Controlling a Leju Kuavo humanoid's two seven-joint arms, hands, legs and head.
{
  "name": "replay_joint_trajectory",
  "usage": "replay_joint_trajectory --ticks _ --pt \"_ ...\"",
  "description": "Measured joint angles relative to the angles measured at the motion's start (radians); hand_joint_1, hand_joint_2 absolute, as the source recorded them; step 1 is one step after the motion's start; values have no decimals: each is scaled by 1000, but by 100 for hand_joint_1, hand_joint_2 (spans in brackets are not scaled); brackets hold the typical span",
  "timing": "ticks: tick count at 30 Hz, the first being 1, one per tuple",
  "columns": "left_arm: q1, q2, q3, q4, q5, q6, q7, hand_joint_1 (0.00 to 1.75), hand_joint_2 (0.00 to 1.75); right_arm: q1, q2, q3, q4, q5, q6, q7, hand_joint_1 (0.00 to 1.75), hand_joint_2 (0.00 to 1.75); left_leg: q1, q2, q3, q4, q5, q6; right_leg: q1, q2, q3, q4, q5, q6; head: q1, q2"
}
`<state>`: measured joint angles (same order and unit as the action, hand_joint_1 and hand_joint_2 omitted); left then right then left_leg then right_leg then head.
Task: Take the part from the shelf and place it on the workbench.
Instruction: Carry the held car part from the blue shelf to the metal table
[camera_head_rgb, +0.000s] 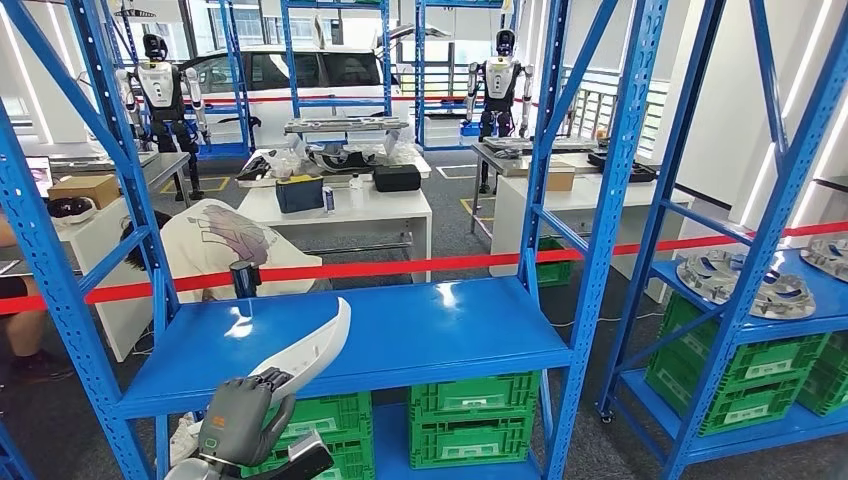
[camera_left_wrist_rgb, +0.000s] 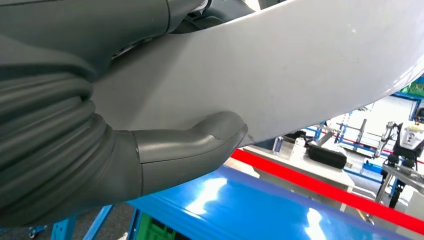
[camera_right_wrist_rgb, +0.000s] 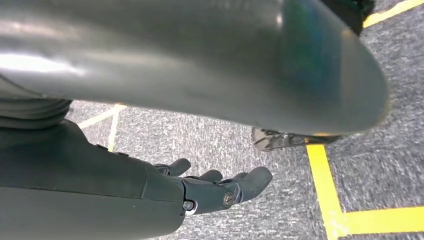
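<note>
The robot's left hand (camera_head_rgb: 237, 423) sits low in front of the blue shelf (camera_head_rgb: 430, 330), its fingers closed around the lower end of a long, curved white part (camera_head_rgb: 312, 350). The part slants up and away from the hand, its upper tip hanging over the front of the shelf board. From the left wrist camera, the thick grey thumb (camera_left_wrist_rgb: 200, 142) presses against the part's pale underside (camera_left_wrist_rgb: 300, 75), with the glossy blue board beneath it.

The right hand (camera_right_wrist_rgb: 220, 187) hangs down over grey carpet marked with yellow tape (camera_right_wrist_rgb: 325, 190); its fingers are loosely spread and hold nothing.

Under the shelf board stand green plastic crates (camera_head_rgb: 470, 415), side by side; I cannot tell what is in them. More green crates (camera_head_rgb: 745, 385) fill the lower level of the neighbouring rack on the right, and on its blue upper board lie grey ring-shaped metal parts (camera_head_rgb: 745, 280). A red tape (camera_head_rgb: 400, 268) runs across behind the shelf.
</note>
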<state>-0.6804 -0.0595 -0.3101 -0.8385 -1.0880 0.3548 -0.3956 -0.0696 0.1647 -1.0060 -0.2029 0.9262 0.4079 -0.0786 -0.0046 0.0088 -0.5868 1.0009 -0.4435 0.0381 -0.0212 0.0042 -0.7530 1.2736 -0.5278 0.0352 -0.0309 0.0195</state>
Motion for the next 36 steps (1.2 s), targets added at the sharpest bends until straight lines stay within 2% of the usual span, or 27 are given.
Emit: replay_joint_trajectory --ticks 1,3,4,5,8,9,11,13,14,15,16,18,20,22,24,25,26,28,29,30,31,33,34,35,36 --pt "0 0 0 0 0 0 0 175 175 0 0 0 0 0 0 0 0 0 2 0 -8 6 0 -5 -3 -1 30 -37 16 2 0 0" --pt "0 0 0 0 0 0 0 175 175 -1 0 0 0 0 0 0 0 0 7 -1 -23 22 -2 -20 -8 -1 113 -157 44 8 0 0" --pt "0 0 0 0 0 0 0 175 175 -1 0 0 0 0 0 -1 0 0 8 -2 -30 30 -4 -29 -8 2 139 -197 53 6 0 0" --pt "0 0 0 0 0 0 0 175 175 -2 1 0 0 0 0 0 0 0 8 -3 -34 37 -6 -37 -6 4 151 -216 49 1 0 0" --pt "-2 0 0 0 0 0 -1 175 175 -2 1 0 0 0 0 -1 0 0 9 -6 -37 48 -9 -57 -4 7 146 -216 43 -25 -1 0" --pt "-2 0 0 0 0 0 -1 175 175 -2 1 0 0 0 0 -1 0 0 10 -6 -42 58 -19 -63 -4 7 144 -216 46 -33 -2 0" --pt "-2 1 0 0 0 0 0 175 175 -2 1 0 0 0 0 -1 0 0 13 -6 -71 129 -73 -71 -4 5 139 -218 53 -46 -3 0" --pt "-1 1 0 1 0 0 0 175 175 -2 1 0 0 0 0 -1 0 0 13 -7 -115 250 -141 -75 -1 4 130 -218 59 -53 -3 0" --pt "1 1 0 2 0 0 0 175 175 -1 1 0 0 0 0 -1 0 0 13 -6 -128 294 -158 -75 1 4 125 -218 62 -55 -3 0" --pt "2 1 0 2 0 0 0 175 175 -1 1 0 0 0 0 0 0 0 13 -7 -127 308 -158 -73 3 4 121 -217 66 -56 -3 0" --pt "2 1 0 3 0 0 0 175 175 -1 1 0 0 0 0 0 0 0 12 -7 -107 285 -141 -69 5 4 117 -217 70 -56 -3 0" --pt "1 1 0 3 0 0 0 175 175 -1 1 0 0 0 0 0 0 0 7 -7 -28 159 -96 -54 8 6 112 -217 76 -54 -3 0" --pt "-2 1 0 1 0 0 0 175 175 0 2 0 0 0 0 0 0 0 -1 -6 32 59 -75 -44 8 5 110 -219 83 -46 -3 0" --pt "-4 1 0 0 0 0 0 175 175 -1 3 0 0 0 0 0 0 0 -8 -5 40 36 -71 -40 7 3 110 -225 91 -33 -3 0" --pt "-4 0 0 0 0 0 0 175 175 0 3 0 0 0 0 0 0 0 -5 -5 41 18 -60 -29 6 1 109 -223 89 -22 -3 0" --pt "-5 0 0 -1 0 0 0 175 175 0 3 0 0 0 0 -1 0 0 -2 -4 43 11 -52 -23 6 1 100 -204 72 -18 -2 0" --pt "-5 -1 0 -1 0 0 0 175 175 0 3 0 0 0 0 -1 0 0 0 -3 43 5 -45 -18 6 1 84 -166 44 -15 -2 0" --pt "-4 -1 0 0 0 0 0 175 175 0 2 0 0 0 0 -1 0 0 -1 -1 35 5 -38 -11 6 1 36 -46 -26 -11 -1 0" --pt "-2 -1 0 0 0 0 0 175 175 1 2 0 0 0 0 0 0 0 -2 0 30 7 -37 -10 6 1 16 6 -47 -9 -1 0" --pt "0 -1 0 1 0 0 0 175 175 1 2 0 0 0 0 0 0 0 -2 1 27 9 -36 -10 6 1 11 31 -50 -8 -1 0" --pt "1 -1 0 1 0 0 0 175 175 1 2 0 0 0 0 0 0 0 -2 1 24 12 -36 -11 6 0 25 17 -34 -7 -1 0" --pt "1 -1 0 1 0 0 0 175 175 1 1 0 0 0 0 0 0 0 0 2 21 20 -38 -15 4 -1 96 -102 19 -8 -1 0" --pt "1 -1 0 0 0 0 0 175 175 1 0 0 0 0 0 0 0 0 -1 1 18 24 -40 -19 6 -2 131 -161 37 -11 -1 0" --pt "1 -1 0 0 0 0 0 175 175 1 0 0 0 0 0 -1 0 0 -2 1 16 28 -42 -25 8 -2 153 -203 44 -15 -1 0" --pt "0 -1 0 0 0 0 0 175 175 0 0 0 0 0 0 0 0 0 -4 1 14 30 -43 -31 9 -2 163 -223 42 -21 -1 0"
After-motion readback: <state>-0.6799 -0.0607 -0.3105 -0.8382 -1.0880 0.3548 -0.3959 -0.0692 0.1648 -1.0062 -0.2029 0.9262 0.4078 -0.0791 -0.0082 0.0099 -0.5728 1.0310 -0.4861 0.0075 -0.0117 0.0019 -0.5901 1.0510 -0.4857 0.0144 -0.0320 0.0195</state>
